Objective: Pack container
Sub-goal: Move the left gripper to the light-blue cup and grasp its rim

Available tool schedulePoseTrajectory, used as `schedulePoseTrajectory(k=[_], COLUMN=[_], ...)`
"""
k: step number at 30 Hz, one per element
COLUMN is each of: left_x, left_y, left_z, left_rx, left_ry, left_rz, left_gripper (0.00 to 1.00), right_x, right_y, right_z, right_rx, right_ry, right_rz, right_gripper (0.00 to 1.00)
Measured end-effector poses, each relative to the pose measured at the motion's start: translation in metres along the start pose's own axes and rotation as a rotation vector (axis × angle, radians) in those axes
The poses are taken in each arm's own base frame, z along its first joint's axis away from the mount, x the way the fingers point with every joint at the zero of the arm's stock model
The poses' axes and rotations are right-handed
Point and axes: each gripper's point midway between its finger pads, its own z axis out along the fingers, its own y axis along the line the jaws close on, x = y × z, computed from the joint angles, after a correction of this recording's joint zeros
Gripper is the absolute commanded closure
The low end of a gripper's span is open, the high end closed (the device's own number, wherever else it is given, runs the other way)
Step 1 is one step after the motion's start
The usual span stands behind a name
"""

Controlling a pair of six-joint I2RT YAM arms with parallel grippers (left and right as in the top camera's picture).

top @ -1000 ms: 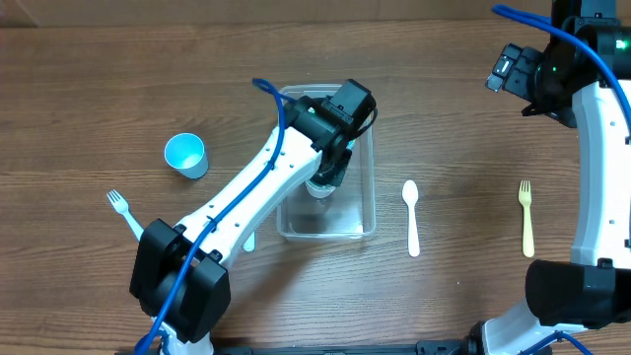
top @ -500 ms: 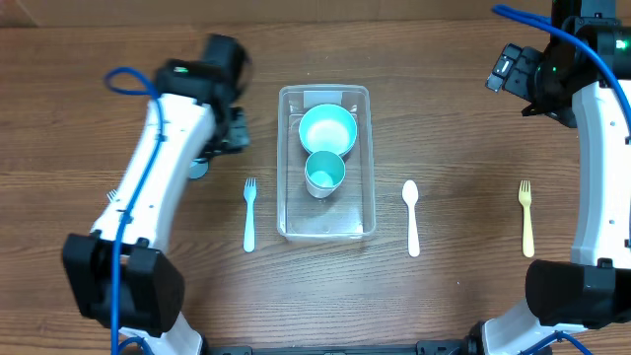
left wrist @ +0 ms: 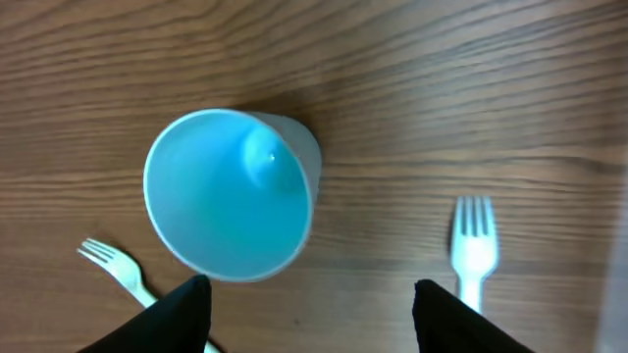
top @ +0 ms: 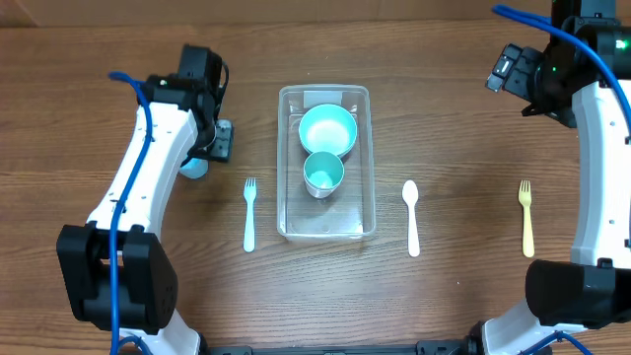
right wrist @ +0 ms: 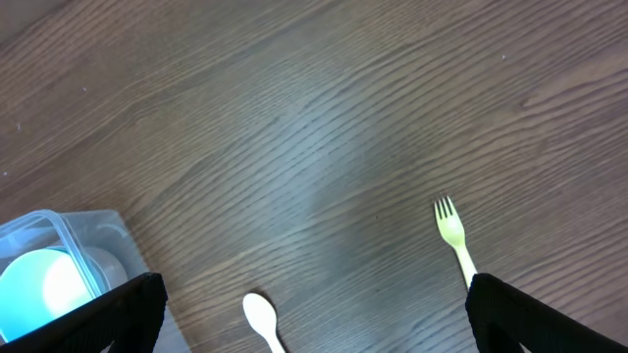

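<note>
The clear container (top: 326,219) stands mid-table and holds a light-blue bowl (top: 327,128) and a light-blue cup (top: 323,175). Its corner shows in the right wrist view (right wrist: 88,235). A second light-blue cup (left wrist: 231,191) stands on the table left of the container, mostly hidden under my left arm in the overhead view (top: 191,168). My left gripper (top: 217,139) is open and empty just above that cup; its fingers (left wrist: 309,319) are apart, not touching it. My right gripper (top: 513,71) is open and empty at the far right; its jaws also show in the right wrist view (right wrist: 314,324).
A light-blue fork (top: 249,213) lies between the loose cup and the container, also in the left wrist view (left wrist: 474,250). Another light-blue fork (left wrist: 116,273) lies left of the cup. A white spoon (top: 411,217) and a yellow fork (top: 526,217) lie right of the container.
My left arm left the container, with the cup now standing inside it, and swung left to hover over the loose cup. The right arm has not moved.
</note>
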Motion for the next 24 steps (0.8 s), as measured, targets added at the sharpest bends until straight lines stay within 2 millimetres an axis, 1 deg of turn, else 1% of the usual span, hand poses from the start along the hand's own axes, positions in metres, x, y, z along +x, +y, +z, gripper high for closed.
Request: schedulePoseTrajectory(k=[3, 7, 10, 17, 19, 21, 22, 24], left_x=[-0.003, -0.002, -0.005, -0.006, -0.007, -0.007, -0.007, -0.008], left_y=[0.006, 0.013, 0.012, 0.006, 0.006, 0.006, 0.006, 0.006], left_z=[0.011, 0.027, 0.035, 0.044, 0.045, 0.045, 0.045, 0.045], left_rx=[-0.005, -0.014, -0.015, 0.003, 0.004, 0.005, 0.005, 0.005], left_ry=[-0.019, -0.033, -0.057, -0.08, -0.085, -0.086, -0.086, -0.089], left_rz=[0.013, 0.054, 0.088, 0.159, 0.168, 0.171, 0.175, 0.176], left_gripper=[0.32, 0.31, 0.35, 0.35, 0.39, 0.47, 0.55, 0.59], right_x=[0.0, 0.0, 0.0, 0.0, 0.0, 0.0, 0.0, 0.0], right_y=[0.0, 0.0, 0.0, 0.0, 0.0, 0.0, 0.0, 0.0], right_z=[0.0, 0.0, 0.0, 0.0, 0.0, 0.0, 0.0, 0.0], right_rx=[0.0, 0.0, 0.0, 0.0, 0.0, 0.0, 0.0, 0.0], right_ry=[0.0, 0.0, 0.0, 0.0, 0.001, 0.0, 0.001, 0.0], right_rz=[0.0, 0.0, 0.0, 0.0, 0.0, 0.0, 0.0, 0.0], right_gripper=[0.0, 0.0, 0.0, 0.0, 0.0, 0.0, 0.0, 0.0])
